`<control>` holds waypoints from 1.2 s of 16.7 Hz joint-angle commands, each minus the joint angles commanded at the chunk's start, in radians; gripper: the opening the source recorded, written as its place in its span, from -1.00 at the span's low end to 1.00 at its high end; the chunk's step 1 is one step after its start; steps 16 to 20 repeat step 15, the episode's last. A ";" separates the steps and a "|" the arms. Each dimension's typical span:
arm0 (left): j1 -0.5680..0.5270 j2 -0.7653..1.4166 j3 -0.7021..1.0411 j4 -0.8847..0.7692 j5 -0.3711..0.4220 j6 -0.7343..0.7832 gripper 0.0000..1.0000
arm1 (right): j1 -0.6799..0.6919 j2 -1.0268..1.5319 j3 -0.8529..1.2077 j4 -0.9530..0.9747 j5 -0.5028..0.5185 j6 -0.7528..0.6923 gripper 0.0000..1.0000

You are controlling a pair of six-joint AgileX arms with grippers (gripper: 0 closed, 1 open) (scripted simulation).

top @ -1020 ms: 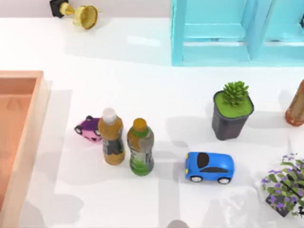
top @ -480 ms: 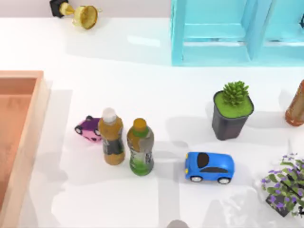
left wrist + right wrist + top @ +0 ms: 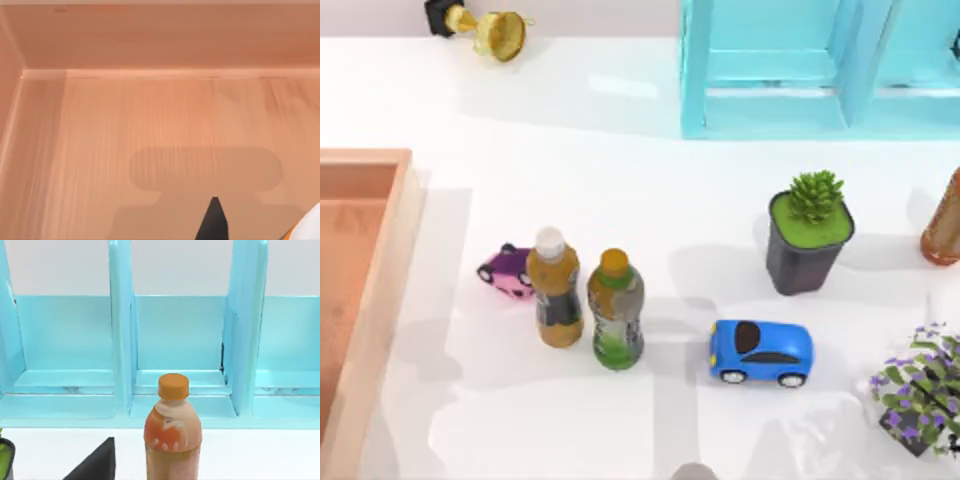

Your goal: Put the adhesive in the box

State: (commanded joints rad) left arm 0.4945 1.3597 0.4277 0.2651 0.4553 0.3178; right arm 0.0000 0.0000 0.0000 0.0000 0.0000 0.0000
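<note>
In the left wrist view my left gripper hangs over the bare floor of the orange-tan wooden box and casts a broad shadow on it. A white shape with an orange edge, the adhesive, shows beside the gripper at the picture's corner. Whether it is held or lies on the floor I cannot tell. In the top view the box stands at the table's left edge. My right gripper is parked at the right, facing the shelf.
An amber bottle, a green-labelled bottle and a pink toy car stand right of the box. A blue car, potted plant, purple flowers, an orange-capped bottle, a trophy and a blue shelf are farther off.
The arm's shadow on the table near the front left has shifted toward the box. Nothing on the table has moved.
</note>
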 joint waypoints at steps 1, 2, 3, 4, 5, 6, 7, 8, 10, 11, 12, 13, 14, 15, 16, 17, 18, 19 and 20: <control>0.000 0.000 0.000 0.000 0.000 0.000 -0.25 | 0.000 0.000 0.000 0.000 0.000 0.000 1.00; 0.000 0.000 0.000 0.000 0.000 0.000 -0.10 | 0.000 0.000 0.000 0.000 0.000 0.000 1.00; 0.000 0.000 0.000 0.000 0.000 0.000 0.06 | 0.000 0.000 0.000 0.000 0.000 0.000 1.00; 0.000 0.000 0.000 0.000 0.000 0.000 0.21 | 0.000 0.000 0.000 0.000 0.000 0.000 1.00; 0.000 0.000 0.000 0.000 0.000 0.000 0.36 | 0.000 0.000 0.000 0.000 0.000 0.000 1.00; 0.000 0.000 0.000 0.000 0.000 0.000 0.51 | 0.000 0.000 0.000 0.000 0.000 0.000 1.00; 0.000 0.000 0.000 0.000 0.000 0.000 0.66 | 0.000 0.000 0.000 0.000 0.000 0.000 1.00; 0.000 0.000 0.000 0.000 0.000 0.000 0.81 | 0.000 0.000 0.000 0.000 0.000 0.000 1.00; 0.000 0.000 0.000 0.000 0.000 0.000 1.00 | 0.000 0.000 0.000 0.000 0.000 0.000 1.00; 0.000 0.000 0.000 0.000 0.000 0.000 1.00 | 0.000 0.000 0.000 0.000 0.000 0.000 1.00; 0.000 0.000 0.000 0.000 0.000 0.000 1.00 | 0.000 0.000 0.000 0.000 0.000 0.000 1.00; 0.000 0.000 0.000 0.000 0.000 0.000 1.00 | 0.000 0.000 0.000 0.000 0.000 0.000 1.00; 0.000 0.000 0.000 0.000 0.000 0.000 1.00 | 0.000 0.000 0.000 0.000 0.000 0.000 1.00; 0.000 0.000 0.000 0.000 0.000 0.000 1.00 | 0.000 0.000 0.000 0.000 0.000 0.000 1.00; 0.000 0.000 0.000 0.000 0.000 0.000 1.00 | 0.000 0.000 0.000 0.000 0.000 0.000 1.00; 0.000 0.000 0.000 0.000 0.000 0.000 1.00 | 0.000 0.000 0.000 0.000 0.000 0.000 1.00; 0.000 0.000 0.000 0.000 0.000 0.000 1.00 | 0.000 0.000 0.000 0.000 0.000 0.000 1.00; 0.000 0.000 0.000 0.000 0.000 0.000 1.00 | 0.000 0.000 0.000 0.000 0.000 0.000 1.00; 0.000 0.000 0.000 0.000 0.000 0.000 1.00 | 0.000 0.000 0.000 0.000 0.000 0.000 1.00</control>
